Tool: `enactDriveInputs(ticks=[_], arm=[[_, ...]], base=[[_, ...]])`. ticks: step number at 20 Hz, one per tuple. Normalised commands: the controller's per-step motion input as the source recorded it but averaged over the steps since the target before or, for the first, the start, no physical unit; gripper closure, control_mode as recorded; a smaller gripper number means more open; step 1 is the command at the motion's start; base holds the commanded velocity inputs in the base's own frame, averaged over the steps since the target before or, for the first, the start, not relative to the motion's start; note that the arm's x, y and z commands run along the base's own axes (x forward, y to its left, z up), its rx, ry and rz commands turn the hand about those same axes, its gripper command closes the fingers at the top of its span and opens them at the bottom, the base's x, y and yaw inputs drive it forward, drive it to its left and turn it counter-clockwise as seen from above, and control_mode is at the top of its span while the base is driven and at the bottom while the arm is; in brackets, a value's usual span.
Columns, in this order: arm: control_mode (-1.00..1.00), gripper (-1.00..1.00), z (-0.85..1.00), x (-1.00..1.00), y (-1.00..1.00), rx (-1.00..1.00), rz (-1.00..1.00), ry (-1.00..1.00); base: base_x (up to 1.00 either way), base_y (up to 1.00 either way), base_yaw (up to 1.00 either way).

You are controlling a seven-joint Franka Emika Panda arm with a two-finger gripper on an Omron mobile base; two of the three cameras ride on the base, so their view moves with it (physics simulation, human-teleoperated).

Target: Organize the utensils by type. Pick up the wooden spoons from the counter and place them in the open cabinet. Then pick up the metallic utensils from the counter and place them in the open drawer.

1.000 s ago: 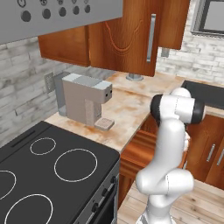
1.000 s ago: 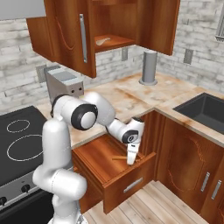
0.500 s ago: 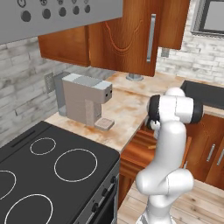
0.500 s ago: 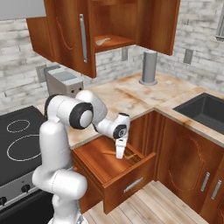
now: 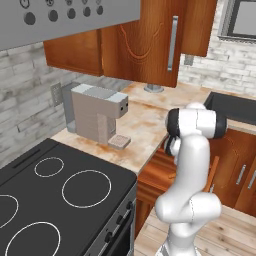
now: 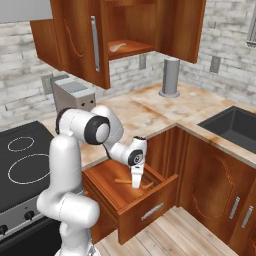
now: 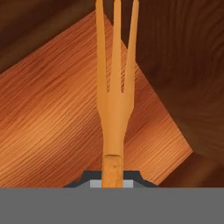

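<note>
Fingers clamped on fork w/ 3 tines, over open drawer; no writing legible.

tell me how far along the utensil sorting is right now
Done, by the look of it: a pale spoon already lies on the open cabinet shelf. In hand: the gripper is shut on a fork and hangs over the open drawer. Left: release the fork into the drawer. I see no other utensils on the counter.

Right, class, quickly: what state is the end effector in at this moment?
End effector: closed, holding a fork over the open drawer.
</note>
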Motion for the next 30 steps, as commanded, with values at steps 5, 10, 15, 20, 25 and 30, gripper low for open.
enactDriveInputs(ticks=[5,10,15,20,25,30], arm=[[-1.0,1.0,-0.35,-0.04,0.08,0.0,0.0,0.0],[-1.0,1.0,-0.37,0.0,0.0,0.01,0.0,0.0],[-1.0,1.0,-0.35,0.0,0.0,0.02,0.0,0.0],[-1.0,1.0,-0.25,0.02,0.0,0.03,0.0,0.0],[-1.0,-1.0,-0.18,0.03,0.0,0.01,0.0,0.0],[-1.0,-1.0,-0.03,0.06,0.01,0.0,0.0,0.0]], base=[[0.0,0.0,0.0],[0.0,0.0,0.0],[0.0,0.0,0.0],[0.0,0.0,0.0],[0.0,0.0,0.0],[0.0,0.0,0.0]])
